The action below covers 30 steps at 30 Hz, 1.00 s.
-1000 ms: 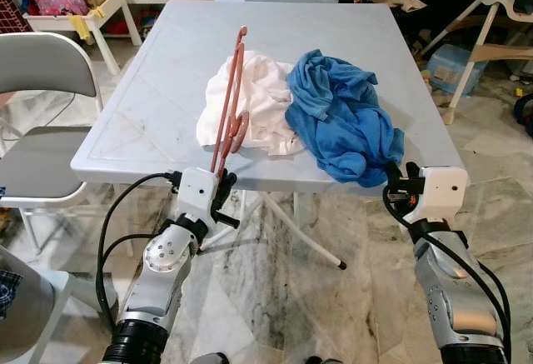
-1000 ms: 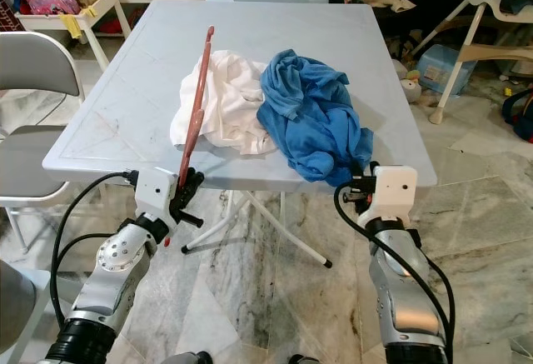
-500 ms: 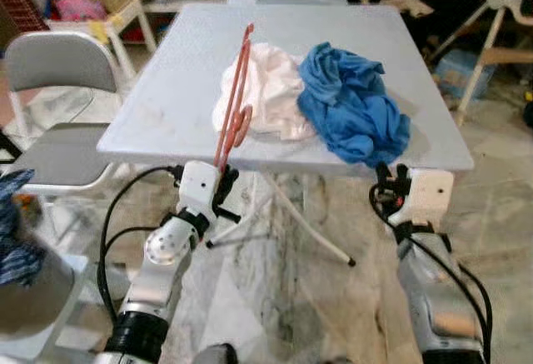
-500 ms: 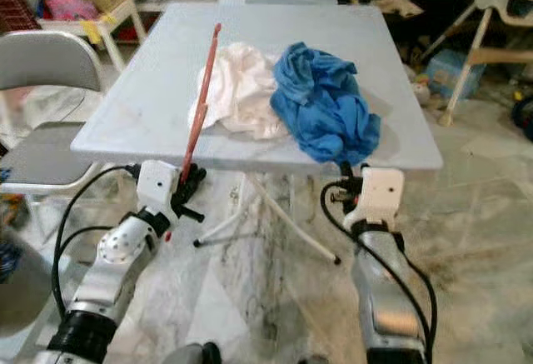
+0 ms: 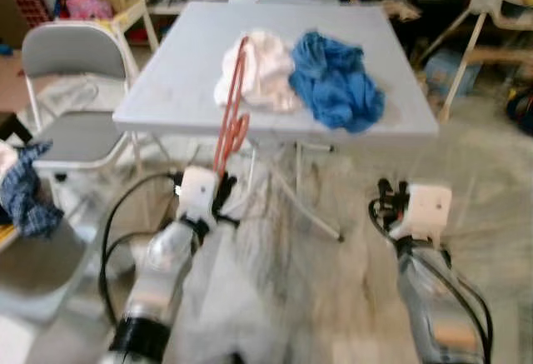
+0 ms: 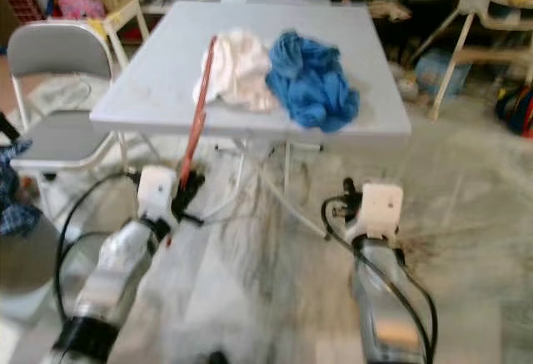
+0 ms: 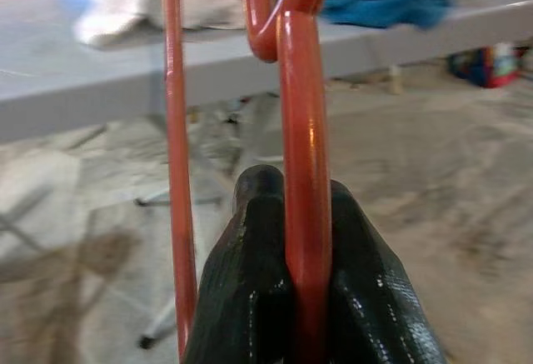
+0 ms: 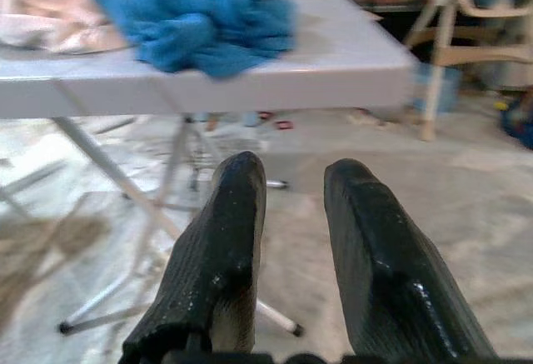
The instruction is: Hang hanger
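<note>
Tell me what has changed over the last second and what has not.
The table now sits farther off and smaller in the head views, so the camera has backed away from it; nothing on it moved. The left gripper stays shut on the red hanger. The right gripper remains open and empty. The white cloth and blue cloth lie as before.

hanger [image 7: 304,156]: glossy red plastic | pincer fingers [image 8: 221,281]: matt textured black | table [image 5: 179,81]: smooth grey
</note>
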Motion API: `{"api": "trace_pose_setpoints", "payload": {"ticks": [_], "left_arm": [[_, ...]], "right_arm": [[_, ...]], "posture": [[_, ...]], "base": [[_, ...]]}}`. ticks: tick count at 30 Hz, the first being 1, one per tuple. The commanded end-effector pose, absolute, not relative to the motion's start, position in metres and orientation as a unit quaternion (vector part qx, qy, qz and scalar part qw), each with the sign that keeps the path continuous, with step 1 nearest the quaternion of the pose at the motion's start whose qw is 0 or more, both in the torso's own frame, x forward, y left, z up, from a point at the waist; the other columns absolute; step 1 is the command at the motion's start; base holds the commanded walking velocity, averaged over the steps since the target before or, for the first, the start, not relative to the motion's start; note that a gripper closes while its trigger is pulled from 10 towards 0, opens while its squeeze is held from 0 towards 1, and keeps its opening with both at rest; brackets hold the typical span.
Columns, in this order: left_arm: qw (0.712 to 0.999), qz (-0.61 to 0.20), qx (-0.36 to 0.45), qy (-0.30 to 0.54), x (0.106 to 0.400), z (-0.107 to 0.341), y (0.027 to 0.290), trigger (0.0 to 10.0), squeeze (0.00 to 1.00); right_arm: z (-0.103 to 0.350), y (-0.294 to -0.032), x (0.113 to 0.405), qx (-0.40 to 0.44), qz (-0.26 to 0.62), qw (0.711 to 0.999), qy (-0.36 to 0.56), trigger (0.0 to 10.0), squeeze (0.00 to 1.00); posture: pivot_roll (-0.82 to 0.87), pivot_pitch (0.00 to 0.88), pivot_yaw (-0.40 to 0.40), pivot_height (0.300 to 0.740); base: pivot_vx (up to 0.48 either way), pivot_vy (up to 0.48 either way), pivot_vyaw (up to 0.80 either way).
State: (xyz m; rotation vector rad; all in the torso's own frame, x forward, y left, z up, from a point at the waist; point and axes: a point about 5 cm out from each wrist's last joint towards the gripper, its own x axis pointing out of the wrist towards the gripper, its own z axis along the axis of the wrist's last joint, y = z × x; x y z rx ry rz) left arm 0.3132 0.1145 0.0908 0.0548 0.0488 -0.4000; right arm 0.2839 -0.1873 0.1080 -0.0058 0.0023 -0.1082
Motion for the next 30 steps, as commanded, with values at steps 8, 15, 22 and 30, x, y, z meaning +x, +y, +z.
{"api": "trace_pose_setpoints", "payload": {"ticks": [8,15,22,30], "left_arm": [[0.985,-0.169,0.009,0.037,0.32,0.09,0.13,10.0,0.0],[0.985,-0.166,0.008,0.044,0.318,0.084,0.133,10.0,0.0],[0.984,-0.17,0.013,0.044,0.317,0.083,0.134,10.0,0.0],[0.984,-0.171,0.019,0.046,0.316,0.082,0.136,10.0,0.0]], "right_arm": [[0.111,-0.177,0.287,0.022,-0.039,0.999,-0.006,10.0,0.0],[0.108,-0.174,0.286,0.028,-0.035,0.999,-0.001,10.0,0.0],[0.106,-0.171,0.286,0.031,-0.033,0.999,0.001,10.0,0.0],[0.104,-0.168,0.286,0.032,-0.029,0.999,0.006,10.0,0.0]], "posture": [[0.01,0.101,0.029,0.74],[0.01,0.109,0.031,0.74],[0.02,0.114,0.035,0.74],[0.02,0.117,0.038,0.74]], "base": [[0.0,0.0,0.0],[0.0,0.226,-0.21],[0.0,0.415,-0.57],[0.0,0.465,-0.77]]}}
